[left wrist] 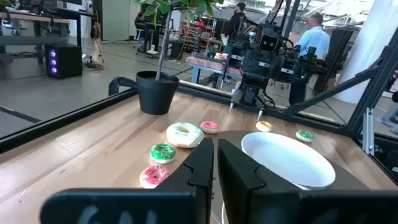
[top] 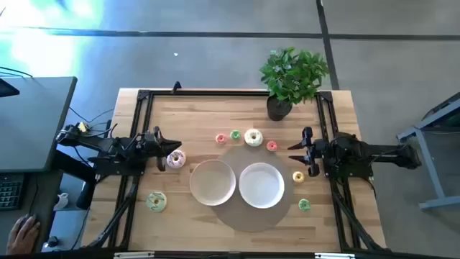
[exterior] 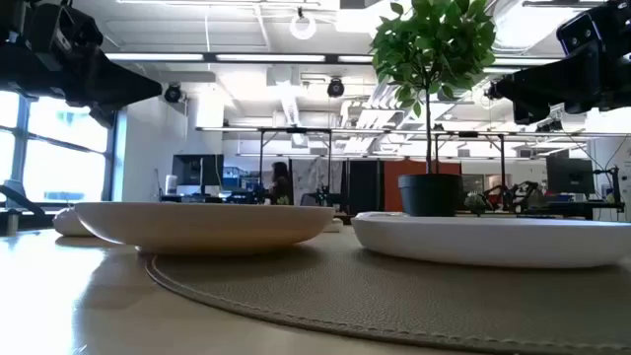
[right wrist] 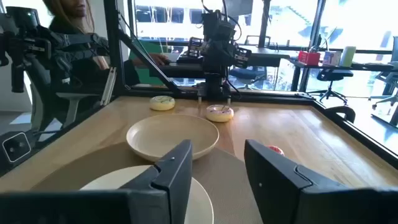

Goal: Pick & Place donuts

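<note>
The high view shows the pink donut (top: 175, 159) lying flat on the wood just beside my left gripper (top: 165, 147), which hovers above the table with its fingers together (left wrist: 214, 168). The green iced donut (top: 156, 201) lies toward the near left. The cream-white donut (top: 253, 137) sits beyond the plates among tiny red (top: 221, 138), green (top: 235, 134) and red-pink (top: 271, 146) ones. My right gripper (top: 293, 152) is open (right wrist: 217, 168) and raised, with a tiny yellow donut (top: 297, 176) and a tiny green one (top: 304, 205) near it.
A cream plate (top: 213, 182) and a white plate (top: 261, 185) sit side by side on a round brown mat (top: 248, 216) at the table's middle. A potted plant (top: 291, 79) stands at the far edge. Black frame rails (top: 136, 144) run along both sides. A hand (top: 21, 232) shows off the table's left.
</note>
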